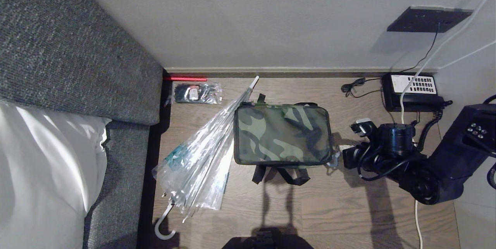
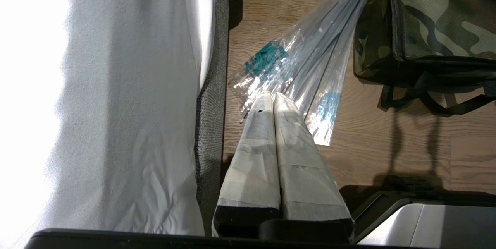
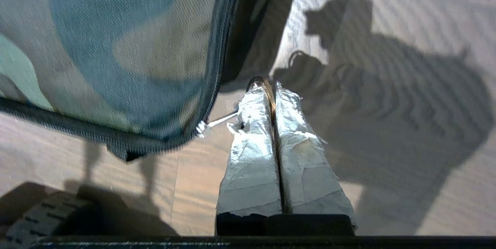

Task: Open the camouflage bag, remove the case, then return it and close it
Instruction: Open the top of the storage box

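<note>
Right gripper (image 3: pixel 270 86) jaws pinched on zipper pull ring at camouflage bag (image 1: pixel 282 133) corner; left gripper (image 2: pixel 271 98) jaws together.

Umbrella (image 1: pixel 201 152) crowds bag (image 1: pixel 282 133) left — telephone (image 1: pixel 412 91) right.

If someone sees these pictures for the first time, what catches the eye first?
The camouflage bag lies partly unzipped mid-floor. A clear umbrella lies against its left side, next to the grey sofa. At the bag's right corner the right gripper is pinched shut on the zipper pull.
</note>
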`<state>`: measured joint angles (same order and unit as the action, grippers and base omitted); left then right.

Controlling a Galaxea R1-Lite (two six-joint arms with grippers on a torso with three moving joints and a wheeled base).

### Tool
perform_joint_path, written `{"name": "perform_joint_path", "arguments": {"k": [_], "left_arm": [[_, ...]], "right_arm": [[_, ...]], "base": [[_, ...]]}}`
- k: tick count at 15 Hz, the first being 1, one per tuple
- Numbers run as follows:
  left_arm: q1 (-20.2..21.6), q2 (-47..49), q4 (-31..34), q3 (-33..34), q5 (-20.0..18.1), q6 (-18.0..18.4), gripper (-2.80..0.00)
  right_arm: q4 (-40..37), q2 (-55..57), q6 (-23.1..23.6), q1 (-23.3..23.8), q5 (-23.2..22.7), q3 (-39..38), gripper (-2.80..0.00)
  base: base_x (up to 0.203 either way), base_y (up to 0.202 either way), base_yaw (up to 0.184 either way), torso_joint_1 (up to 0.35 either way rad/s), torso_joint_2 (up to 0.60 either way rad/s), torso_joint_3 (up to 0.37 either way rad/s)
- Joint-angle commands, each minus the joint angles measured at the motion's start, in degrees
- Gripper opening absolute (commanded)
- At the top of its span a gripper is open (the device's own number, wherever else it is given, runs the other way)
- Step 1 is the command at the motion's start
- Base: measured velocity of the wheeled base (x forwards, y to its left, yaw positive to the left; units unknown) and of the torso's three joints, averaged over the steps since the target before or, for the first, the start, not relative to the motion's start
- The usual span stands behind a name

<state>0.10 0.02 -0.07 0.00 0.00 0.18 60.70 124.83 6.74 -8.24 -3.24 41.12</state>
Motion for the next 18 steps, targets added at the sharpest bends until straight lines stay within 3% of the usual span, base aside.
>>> {"name": "perform_joint_path", "arguments": {"k": [1, 18], "left_arm": [[0.04, -0.02, 0.03, 0.00, 0.00, -0.01, -2.80], [-0.01, -0.02, -0.01, 0.00, 0.00, -0.01, -2.80]], "right_arm": [[0.39, 0.24, 0.10, 0.07, -0.24, 1.31, -2.80], [-0.14, 2.60, -3.66, -0.02, -0.87, 15.38, -2.80]], "base": [[0.000, 0.000, 0.000, 0.000, 0.00, 0.000], [0.000, 0.000, 0.000, 0.000, 0.00, 0.000]]}}
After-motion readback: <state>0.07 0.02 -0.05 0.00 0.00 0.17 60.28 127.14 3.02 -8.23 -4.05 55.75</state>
